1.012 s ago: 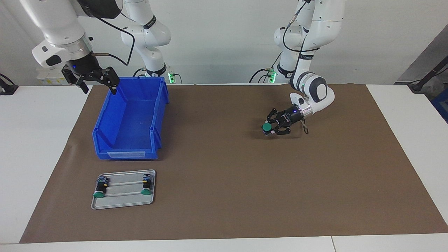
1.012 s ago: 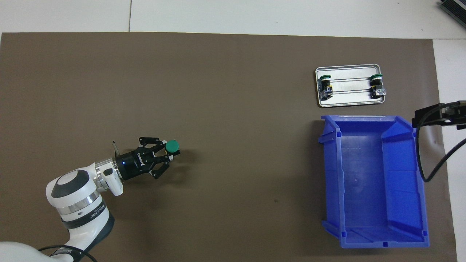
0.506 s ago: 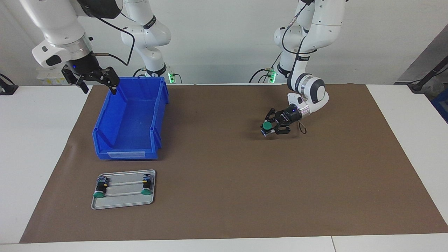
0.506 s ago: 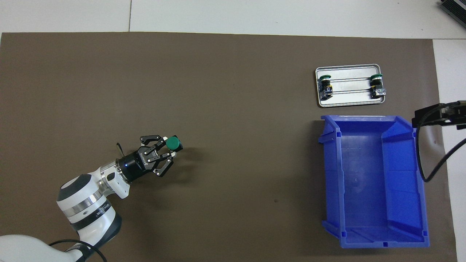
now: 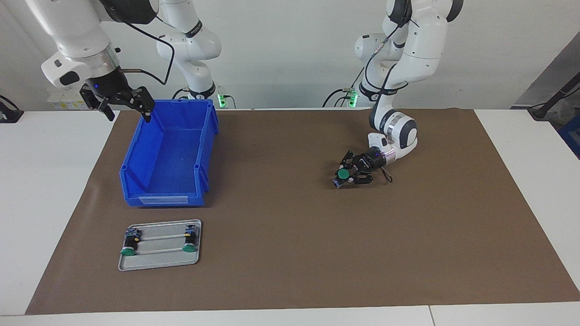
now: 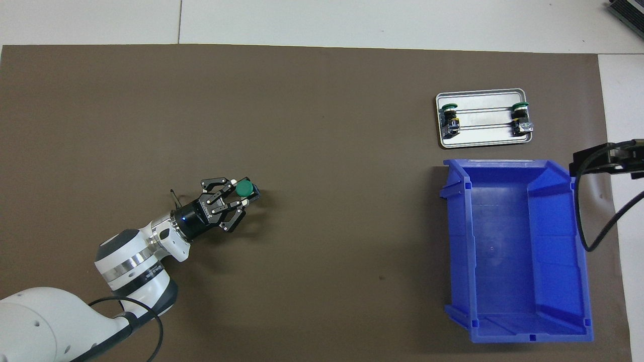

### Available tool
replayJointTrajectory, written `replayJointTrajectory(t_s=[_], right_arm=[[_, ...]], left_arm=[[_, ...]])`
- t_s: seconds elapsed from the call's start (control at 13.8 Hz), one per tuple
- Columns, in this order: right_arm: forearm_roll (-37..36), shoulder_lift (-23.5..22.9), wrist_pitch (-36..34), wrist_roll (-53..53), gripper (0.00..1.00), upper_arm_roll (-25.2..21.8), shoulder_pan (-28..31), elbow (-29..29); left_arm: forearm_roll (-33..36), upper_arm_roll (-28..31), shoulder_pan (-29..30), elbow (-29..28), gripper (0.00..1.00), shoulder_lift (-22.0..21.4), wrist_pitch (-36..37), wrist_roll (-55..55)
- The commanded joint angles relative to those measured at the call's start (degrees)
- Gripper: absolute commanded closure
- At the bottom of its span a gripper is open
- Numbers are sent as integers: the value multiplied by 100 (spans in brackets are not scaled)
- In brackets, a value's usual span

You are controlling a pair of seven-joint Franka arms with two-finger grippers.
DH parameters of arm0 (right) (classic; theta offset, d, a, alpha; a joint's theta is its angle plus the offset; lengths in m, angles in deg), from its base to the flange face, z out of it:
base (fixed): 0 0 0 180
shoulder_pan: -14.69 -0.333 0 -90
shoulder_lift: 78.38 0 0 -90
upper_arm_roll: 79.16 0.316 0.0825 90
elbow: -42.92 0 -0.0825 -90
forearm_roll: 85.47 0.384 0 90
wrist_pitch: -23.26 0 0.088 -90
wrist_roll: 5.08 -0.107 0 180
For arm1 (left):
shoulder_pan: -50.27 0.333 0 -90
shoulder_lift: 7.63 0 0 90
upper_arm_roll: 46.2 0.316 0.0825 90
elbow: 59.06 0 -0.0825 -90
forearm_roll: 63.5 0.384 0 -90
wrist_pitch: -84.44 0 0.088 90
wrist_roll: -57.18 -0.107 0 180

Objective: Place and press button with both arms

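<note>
Left hand point(image 5: 345, 175) grasping the green-capped button point(image 5: 343, 174) low over the brown mat point(image 5: 290, 253); right hand point(image 5: 121, 103), released, waits above the blue bin point(image 5: 167, 179).

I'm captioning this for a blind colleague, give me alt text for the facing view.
The left gripper holds a green-capped button low over a brown mat. The open right gripper waits above a blue bin; two more buttons lie on a metal tray.

No word, number or sign can be read; the pale label strip point(image 5: 163, 199) on the blue bin's point(image 5: 136, 156) low front wall shows no legible print; lettering on the arms is too small.
</note>
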Motion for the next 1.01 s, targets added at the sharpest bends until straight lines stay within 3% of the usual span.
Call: replayJointTrajectory(t_s=[0.0,0.43,0.58,0.65,0.72,0.94], right_arm=[[64,39,-63,-67,0,28,26,-38],[64,39,-63,-67,0,28,26,-38],[64,39,-63,-67,0,28,26,-38],[64,39,-63,-67,0,28,26,-38],[64,39,-63,-76,0,28,26,-38],[64,39,-63,-67,0,28,26,-38]], left_arm=[[-221,32,-268,80,62,102,-380,-519],[-221,32,-462,125,60,137,-681,-519],[-221,32,-444,107,50,146,-664,-510],[-221,32,-444,98,37,146,-672,-493],[-221,32,-427,98,31,146,-672,-493],[-212,32,-418,72,17,146,-681,-440]])
